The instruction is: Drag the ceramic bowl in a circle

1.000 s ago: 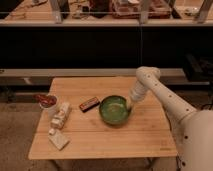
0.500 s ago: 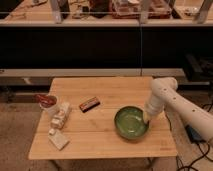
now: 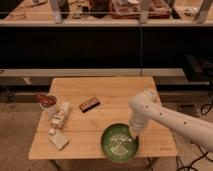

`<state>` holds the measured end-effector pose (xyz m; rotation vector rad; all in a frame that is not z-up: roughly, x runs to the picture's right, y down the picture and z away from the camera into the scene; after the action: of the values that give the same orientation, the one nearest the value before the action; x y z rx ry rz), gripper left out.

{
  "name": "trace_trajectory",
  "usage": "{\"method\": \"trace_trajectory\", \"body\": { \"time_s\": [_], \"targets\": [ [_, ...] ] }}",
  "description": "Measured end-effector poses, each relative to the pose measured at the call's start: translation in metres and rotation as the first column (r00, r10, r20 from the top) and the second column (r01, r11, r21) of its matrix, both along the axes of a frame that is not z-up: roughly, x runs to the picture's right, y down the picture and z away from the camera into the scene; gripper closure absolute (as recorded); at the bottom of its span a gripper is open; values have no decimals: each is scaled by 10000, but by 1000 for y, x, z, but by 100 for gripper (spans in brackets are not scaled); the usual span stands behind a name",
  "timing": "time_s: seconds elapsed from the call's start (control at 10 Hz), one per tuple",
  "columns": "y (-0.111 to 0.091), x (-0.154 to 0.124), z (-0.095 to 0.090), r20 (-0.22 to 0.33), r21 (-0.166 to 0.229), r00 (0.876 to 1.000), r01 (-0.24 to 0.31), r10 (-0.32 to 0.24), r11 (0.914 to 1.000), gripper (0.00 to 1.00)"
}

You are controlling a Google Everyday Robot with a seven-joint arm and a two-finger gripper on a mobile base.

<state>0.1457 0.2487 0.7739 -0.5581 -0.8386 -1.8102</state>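
— Where is the ceramic bowl point(image 3: 120, 142) sitting at this moment?

— It is sitting at the near edge of the table point(image 3: 110, 95), a little right of the middle. It is green and glossy, with pale rings showing inside.

— And the hand point(image 3: 134, 133)?

— The white arm point(image 3: 165, 115) is reaching in from the right and bending down, and the hand is pressing at the right rim of the bowl. The fingers are clenched together; I cannot tell if the rim is pinched between them.

— What else is lying on the table?

— On the left a small white cup point(image 3: 47, 102) with red contents is standing, beside it a pale packet point(image 3: 61, 116), and nearer a flat white piece point(image 3: 58, 141). A dark bar point(image 3: 89, 104) is lying near the middle.

— How is the room looking?

— The table is light wood with plank lines, standing on a speckled floor point(image 3: 20, 135). Behind it a long dark shelf unit point(image 3: 100, 45) is running across, with cluttered things on top.
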Motion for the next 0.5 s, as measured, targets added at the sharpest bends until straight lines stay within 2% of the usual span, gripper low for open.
{"method": "trace_trajectory", "body": {
  "time_s": [0.3,0.4,0.5],
  "targets": [
    [-7,-113,8,1366,-287,9906,81,-41,9996,100],
    [-15,-143,18,1688,-377,9856,-34,97,9993,100],
    [-33,-168,34,1941,-434,9799,-377,454,9983,100]
  ]
}}
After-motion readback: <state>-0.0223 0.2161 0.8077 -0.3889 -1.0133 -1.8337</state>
